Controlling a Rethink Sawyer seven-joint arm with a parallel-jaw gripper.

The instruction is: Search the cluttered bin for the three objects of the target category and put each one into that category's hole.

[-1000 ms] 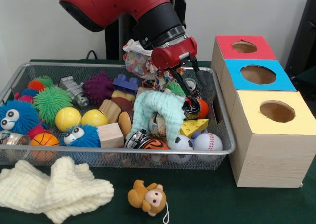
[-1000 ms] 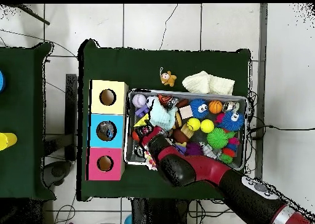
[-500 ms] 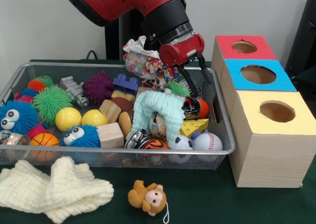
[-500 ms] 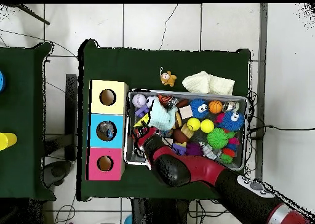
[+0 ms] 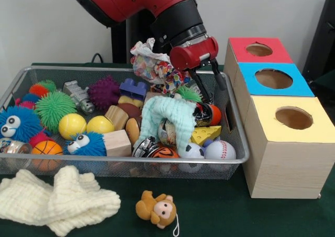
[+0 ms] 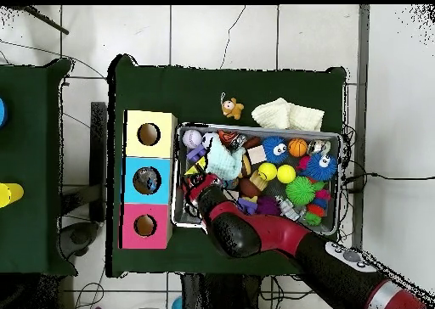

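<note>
gripper fingers: spread wide apart
jar: cut by left edge

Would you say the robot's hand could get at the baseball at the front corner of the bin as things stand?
Probably yes. The baseball lies on top at the bin's front corner beside the soccer ball, uncovered. The hand hangs at the same end, though the rim crowds it.
</note>
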